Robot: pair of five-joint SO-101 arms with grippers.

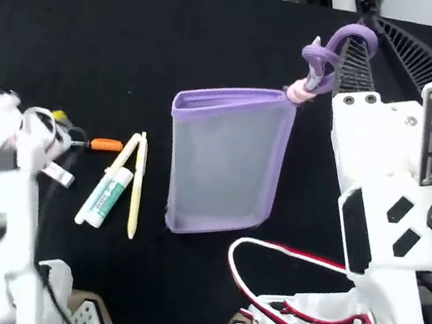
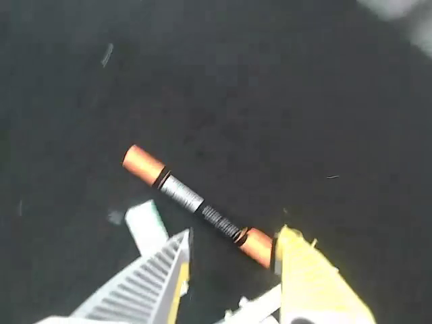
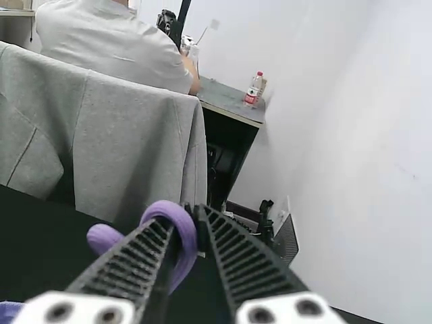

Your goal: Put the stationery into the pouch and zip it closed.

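One pouch (image 1: 224, 163), its loop (image 3: 162, 210) clenched in the right claw (image 3: 192, 223); left claw (image 2: 235, 233) part open above one orange-capped marker (image 2: 182, 194).

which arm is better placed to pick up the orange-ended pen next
Left. The left gripper hangs open over the orange-ended pen. The right gripper is shut on the purple loop of the pouch, far from the pen.

pouch (image 1: 223, 167) lilac | marker (image 2: 198, 204) orange-capped | pen (image 1: 137, 191) pale yellow | table (image 1: 80, 34) black
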